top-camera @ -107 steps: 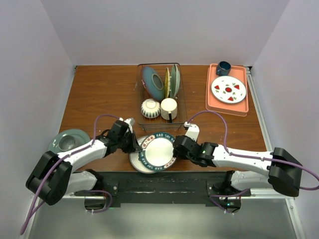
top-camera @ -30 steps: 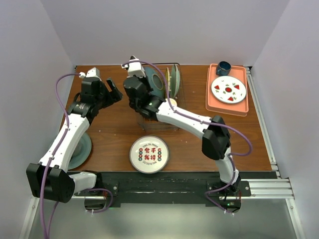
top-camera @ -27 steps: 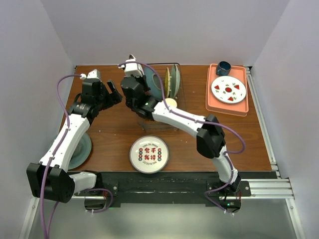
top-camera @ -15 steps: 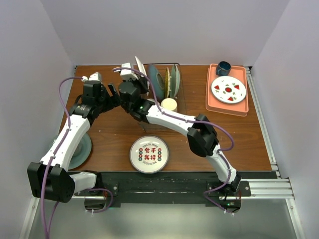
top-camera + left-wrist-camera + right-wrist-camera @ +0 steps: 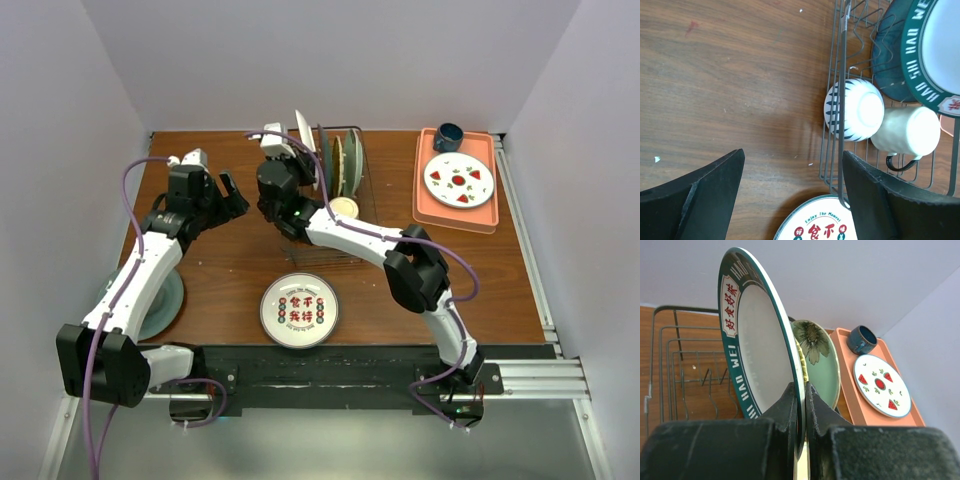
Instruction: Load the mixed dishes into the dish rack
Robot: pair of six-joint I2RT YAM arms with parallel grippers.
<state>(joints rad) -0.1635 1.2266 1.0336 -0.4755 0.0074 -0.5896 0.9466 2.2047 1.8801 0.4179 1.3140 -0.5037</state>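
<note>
Within the right gripper (image 5: 800, 395), pinched only at its rim, the dark-rimmed plate (image 5: 760, 345) stands on edge over the dish rack (image 5: 362, 215); it may swivel into the dark blue plate (image 5: 817, 355) beside it. Off to one side, the left gripper (image 5: 792, 180) hangs spread.

Table (image 5: 715, 75) wood-grain, matt; dish rack (image 5: 841, 100) thin dark wire (metal); green-rimmed plate (image 5: 760, 355) glossy glaze.
</note>
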